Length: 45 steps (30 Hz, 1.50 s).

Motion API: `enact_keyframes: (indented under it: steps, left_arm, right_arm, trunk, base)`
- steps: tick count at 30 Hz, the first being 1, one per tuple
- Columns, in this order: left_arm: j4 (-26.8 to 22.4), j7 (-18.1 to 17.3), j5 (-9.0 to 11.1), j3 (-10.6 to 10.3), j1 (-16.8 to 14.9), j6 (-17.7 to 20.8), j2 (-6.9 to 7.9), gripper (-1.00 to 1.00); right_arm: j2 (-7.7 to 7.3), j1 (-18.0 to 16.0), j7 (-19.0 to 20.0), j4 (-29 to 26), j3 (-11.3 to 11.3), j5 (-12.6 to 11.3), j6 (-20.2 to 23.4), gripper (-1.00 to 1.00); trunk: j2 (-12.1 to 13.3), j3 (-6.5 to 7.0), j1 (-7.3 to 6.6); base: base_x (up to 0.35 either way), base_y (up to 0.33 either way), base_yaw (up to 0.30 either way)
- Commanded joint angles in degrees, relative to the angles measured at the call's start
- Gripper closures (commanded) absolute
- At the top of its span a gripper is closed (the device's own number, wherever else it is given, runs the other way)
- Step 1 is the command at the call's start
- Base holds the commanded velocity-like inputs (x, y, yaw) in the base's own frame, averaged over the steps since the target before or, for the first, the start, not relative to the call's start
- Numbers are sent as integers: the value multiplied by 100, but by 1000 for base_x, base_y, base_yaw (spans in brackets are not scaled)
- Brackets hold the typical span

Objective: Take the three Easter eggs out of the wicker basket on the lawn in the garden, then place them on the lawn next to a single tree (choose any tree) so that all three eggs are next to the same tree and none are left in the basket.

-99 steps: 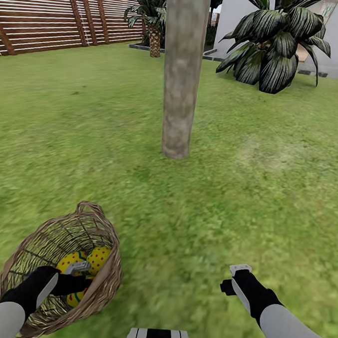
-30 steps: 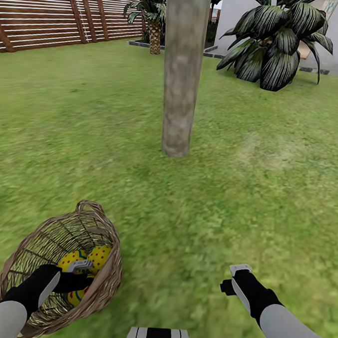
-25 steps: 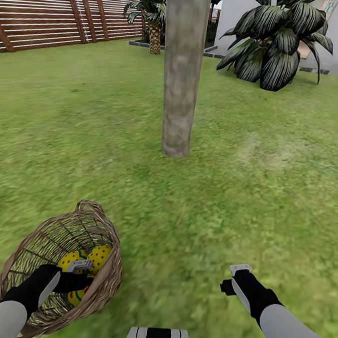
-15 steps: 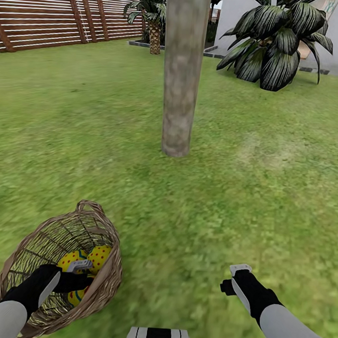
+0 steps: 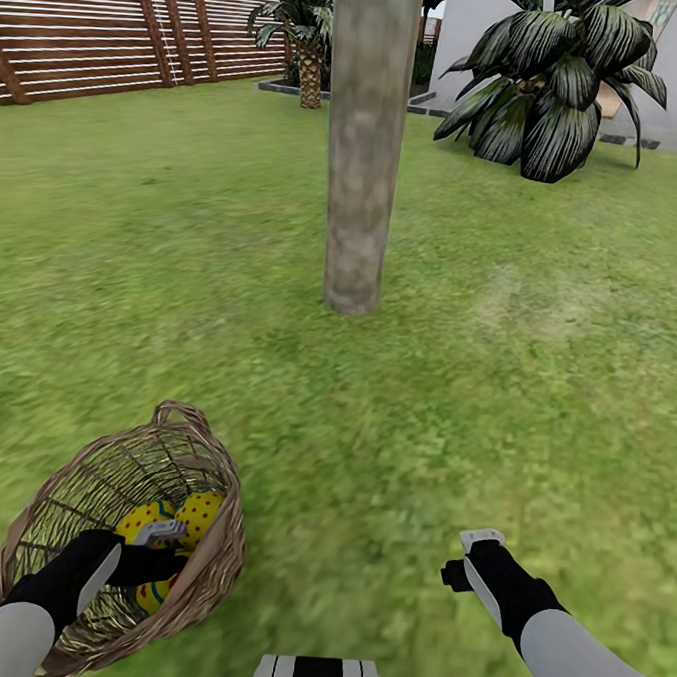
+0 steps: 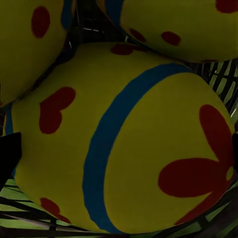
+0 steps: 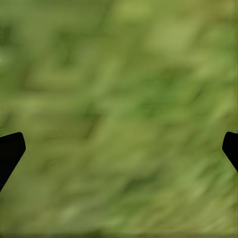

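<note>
Egg (image 6: 129, 144) — between left pincer (image 5: 160, 548) fingertips

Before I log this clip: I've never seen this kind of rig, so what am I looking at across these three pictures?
It is a simulated two-armed robot on a lawn. The big picture comes from its head camera, looking down over both arms. The other two come from cameras near each gripper. The left gripper reaches into a tilted wicker basket; its camera sits right above three yellow Easter eggs with red marks and blue stripes, one between the fingers. Whether the fingers press on it, I cannot tell. The right gripper hangs open over bare grass. A tree trunk stands ahead.
</note>
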Motion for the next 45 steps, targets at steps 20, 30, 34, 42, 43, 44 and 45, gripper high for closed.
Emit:
enact_keyframes:
  steps: [20, 30, 34, 42, 43, 44, 45]
  left_arm:
    - [137, -5, 185, 9, 6, 75, -112, 100]
    - [145, 21, 168, 1, 6, 75, -203, 100]
    - [145, 21, 167, 0, 6, 75, -210, 100]
    - [153, 21, 167, 0, 6, 75, -241, 100]
    - [154, 21, 167, 0, 6, 75, -268, 100]
    - [154, 21, 164, 0, 6, 75, -286, 100]
    - [154, 21, 162, 0, 6, 75, -295, 100]
  right_arm:
    - [3, -1, -41, -10, 45, -61, 27, -100]
    - [0, -1, -41, -10, 44, -61, 27, -100]
    - [-2, -1, -41, -10, 48, -61, 27, -100]
    - [3, -1, -41, -10, 52, -61, 27, -100]
    - [6, -1, -41, -10, 52, -61, 27, -100]
    - [9, -1, -41, -10, 52, -61, 27, -100]
    - [11, -1, -41, -8, 52, -61, 27, -100]
  trunk:
    - [-1, -5, 0]
    - [6, 106, -12]
    - [11, 194, -23]
    - [22, 371, -43]
    - [23, 394, -46]
    - [24, 416, -49]
    - [26, 438, -51]
  base:
    - [0, 0, 0]
    - [0, 0, 0]
    - [0, 0, 0]
    - [0, 0, 0]
    - [0, 0, 0]
    - [0, 0, 0]
    - [0, 0, 0]
